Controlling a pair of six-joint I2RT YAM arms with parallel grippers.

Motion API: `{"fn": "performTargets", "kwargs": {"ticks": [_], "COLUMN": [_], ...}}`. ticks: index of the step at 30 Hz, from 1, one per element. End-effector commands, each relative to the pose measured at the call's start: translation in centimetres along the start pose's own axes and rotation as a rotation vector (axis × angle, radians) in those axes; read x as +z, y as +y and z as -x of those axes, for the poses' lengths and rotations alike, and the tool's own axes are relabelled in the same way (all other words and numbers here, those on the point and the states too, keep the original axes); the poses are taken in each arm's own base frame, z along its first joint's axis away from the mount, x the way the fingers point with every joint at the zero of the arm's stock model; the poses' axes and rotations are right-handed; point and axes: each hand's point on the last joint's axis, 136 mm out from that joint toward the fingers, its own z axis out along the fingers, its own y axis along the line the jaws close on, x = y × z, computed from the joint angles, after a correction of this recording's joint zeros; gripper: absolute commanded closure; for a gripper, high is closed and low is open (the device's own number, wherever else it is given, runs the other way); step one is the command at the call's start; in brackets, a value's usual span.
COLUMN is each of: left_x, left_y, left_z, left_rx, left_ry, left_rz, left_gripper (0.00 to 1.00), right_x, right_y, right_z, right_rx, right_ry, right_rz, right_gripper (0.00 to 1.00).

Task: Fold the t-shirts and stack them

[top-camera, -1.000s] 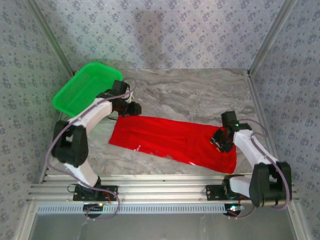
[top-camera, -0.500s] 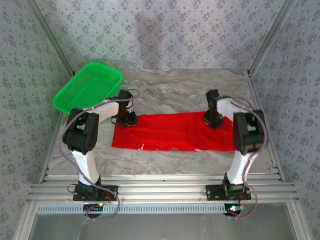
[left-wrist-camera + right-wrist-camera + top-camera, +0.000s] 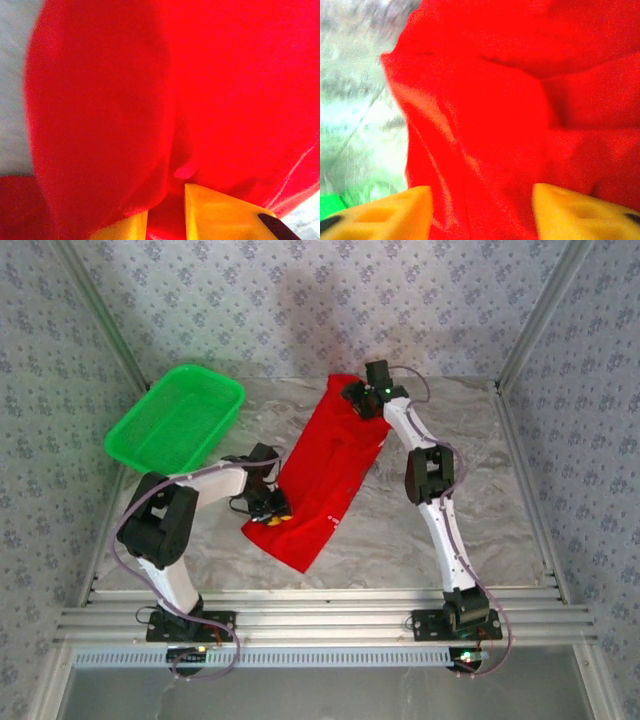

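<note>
1. Since the left hand has its yellow fingers slightly apart and opening with red cloth loose between them, it reads as no longer clamped on the t-shirt near the shirt's near end.
2. The right hand sits at the shirt's far end. Its fingers stand well apart with cloth lying loose between them, so I judge that it grips nothing.
3. The t-shirt lies on the table as a long narrow strip. It slants from the far middle toward the near left, with the green basket apart on its left.
4. The step looks like straightening this strip for the next fold. To do it well, the right hand should close through all layers at the far edge, and the left hand at the near end. Both hands should then draw the cloth taut and lower it flat, so no layer slides or wrinkles.
5. No print, label or lettering can be read, since the small white marks near the shirt's right edge are too small.
</note>
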Motion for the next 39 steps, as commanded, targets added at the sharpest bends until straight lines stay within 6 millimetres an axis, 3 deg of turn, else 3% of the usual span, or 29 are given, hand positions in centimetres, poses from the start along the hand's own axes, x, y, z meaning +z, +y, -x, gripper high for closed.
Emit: {"fn": "performTargets", "kwargs": {"ticks": [1,4,7,16,20,23,28,29,33,39], "left_x": [0.2,1.3,2.9,3.8,2.6,-0.3,-4.8,-4.9,-3.1,-1.1], "left_y": [-1.2,-2.4,-3.5,-9.6,-11.8,-10.6,-4.9,-3.9,-0.1,-0.9], "left_z": [-2.4,-3.6,-4.9,-8.1,-10.1,-11.0,-11.9,-12.1,-12.4,-11.0], "left_rx": [-0.032,0.022,0.038,0.142,0.161,0.162,0.189,0.189,0.170,0.158], "left_ry": [0.081,0.125,0.175,0.250,0.285,0.217,0.041,0.014,-0.005,-0.038], "left_rz": [-0.036,-0.041,-0.074,-0.234,-0.324,-0.329,-0.191,-0.184,-0.120,-0.203], "left_gripper": [0.73,0.73,0.73,0.71,0.71,0.68,0.46,0.42,0.39,0.41], "right_x": [-7.6,-12.5,-16.2,-26.7,-29.8,-31.6,-33.0,-33.0,-32.1,-31.0], "right_y": [9.6,11.3,9.6,-1.2,-6.2,-9.4,-14.0,-15.2,-15.6,-17.1], "right_z": [1.0,-0.5,-3.9,-13.0,-18.8,-23.9,-30.9,-32.2,-34.1,-36.1], "right_rx": [-0.196,-0.286,-0.307,-0.249,-0.176,-0.140,-0.067,-0.062,-0.063,-0.084], "right_ry": [-0.046,0.015,0.100,0.090,0.139,0.204,0.266,0.283,0.284,0.374], "right_rz": [0.204,0.182,0.074,-0.167,-0.234,-0.269,-0.244,-0.244,-0.105,-0.063], "right_gripper": [0.32,0.29,0.28,0.26,0.25,0.25,0.27,0.27,0.31,0.39]}}
